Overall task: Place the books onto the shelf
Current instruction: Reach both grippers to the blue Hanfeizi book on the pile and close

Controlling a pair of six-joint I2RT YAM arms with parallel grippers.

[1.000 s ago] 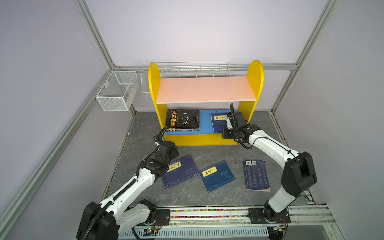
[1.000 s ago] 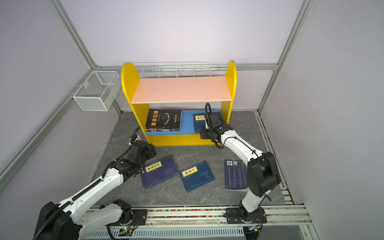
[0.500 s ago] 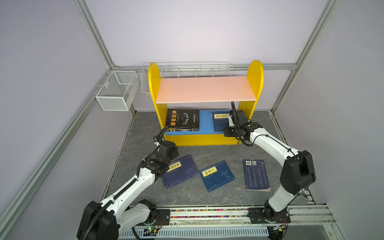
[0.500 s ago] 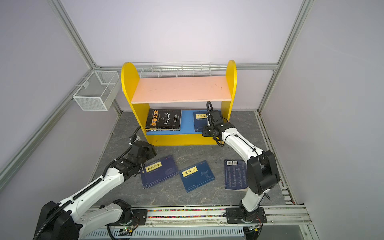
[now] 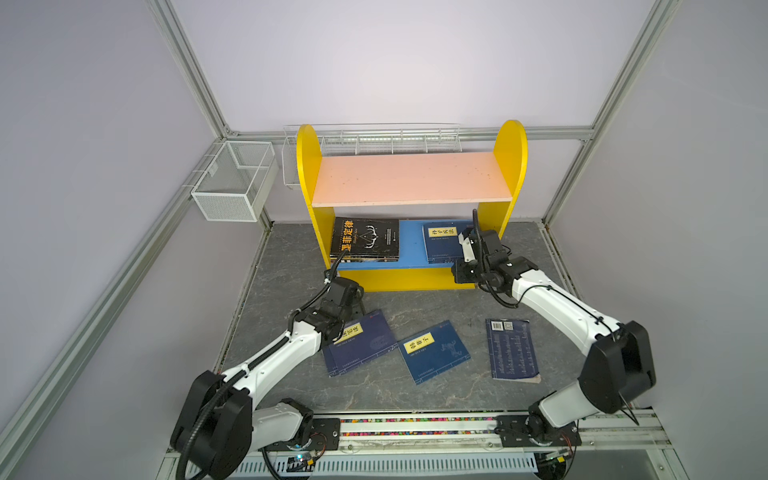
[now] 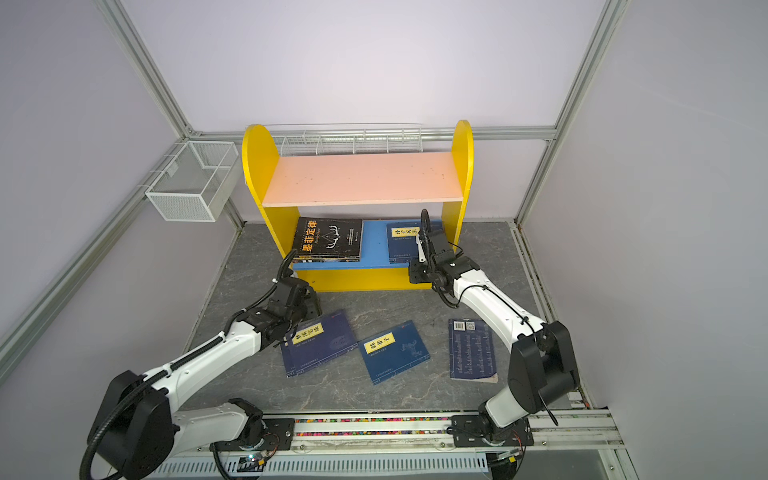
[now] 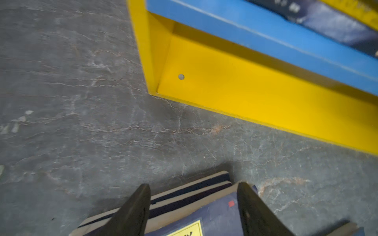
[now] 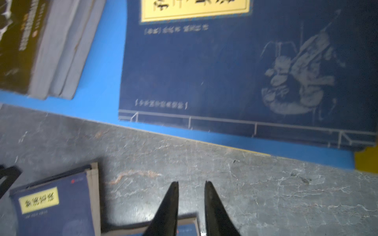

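- Left gripper (image 7: 194, 183): my fingers wide, above corner of navy book stack (image 5: 365, 345), 7 o'clock of shelf (image 5: 510, 166).
- Right gripper (image 8: 191, 182): my fingers narrow, empty.
- Navy book (image 5: 441, 245) on blue lower board (image 5: 409, 249); black book (image 5: 365, 239) at its 9 o'clock.

You see a yellow shelf (image 5: 510, 158) with pink upper and blue lower boards, navy books (image 5: 434, 351) with yellow labels before it, on a grey veined counter (image 5: 415, 303).

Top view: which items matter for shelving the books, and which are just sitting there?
Job: shelf; on its blue board, black stack and navy book; loose in front, left pile, middle book, right book.
Lying about: mesh basket; wire rack.
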